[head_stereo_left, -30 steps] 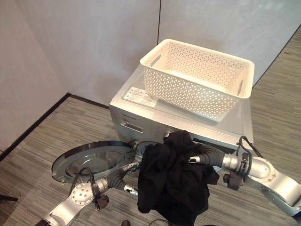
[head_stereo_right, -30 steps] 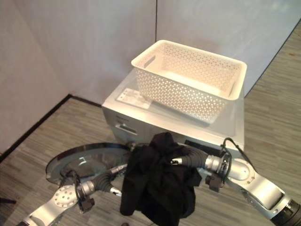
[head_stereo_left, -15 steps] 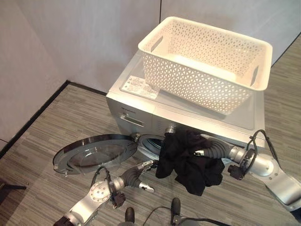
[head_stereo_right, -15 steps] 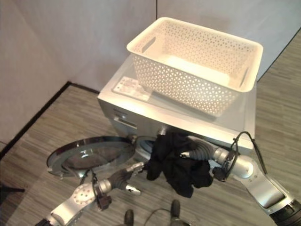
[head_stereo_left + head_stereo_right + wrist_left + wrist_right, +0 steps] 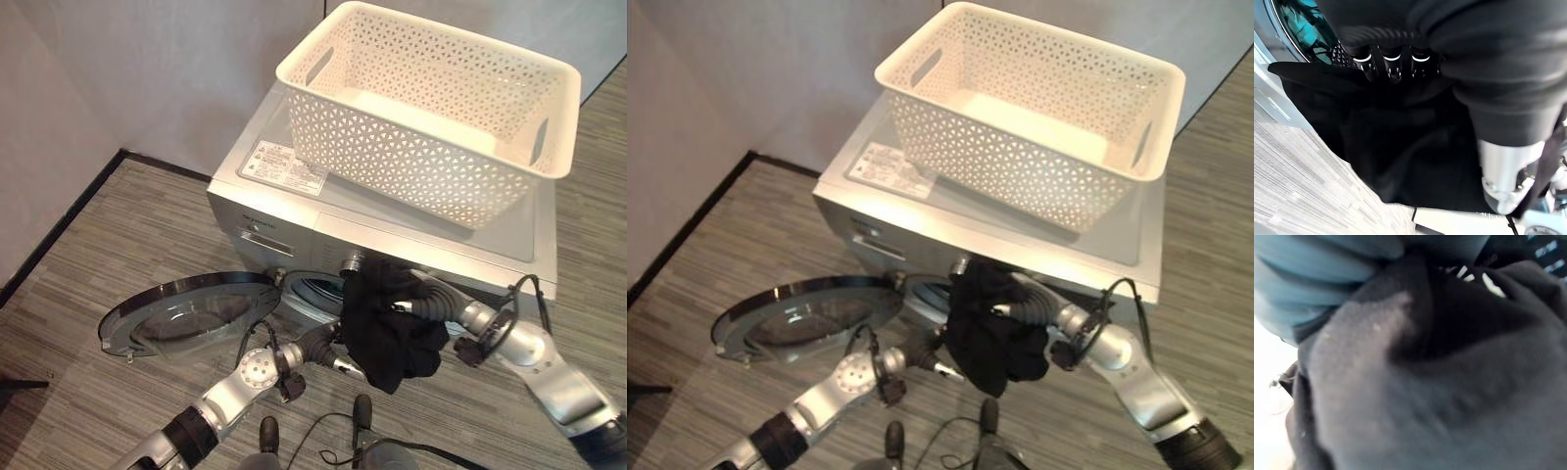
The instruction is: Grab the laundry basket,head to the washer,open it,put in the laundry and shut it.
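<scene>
White basket sat empty atop washer. Door swung open to left. Black laundry bunched at drum opening, front of washer. Right hand buried in cloth; grip unclear. Left hand touching cloth's left edge, fingers hidden, can't tell.

White lattice basket sits empty on top of the silver washer; the washer's round door is swung open; black laundry bunches at its opening
</scene>
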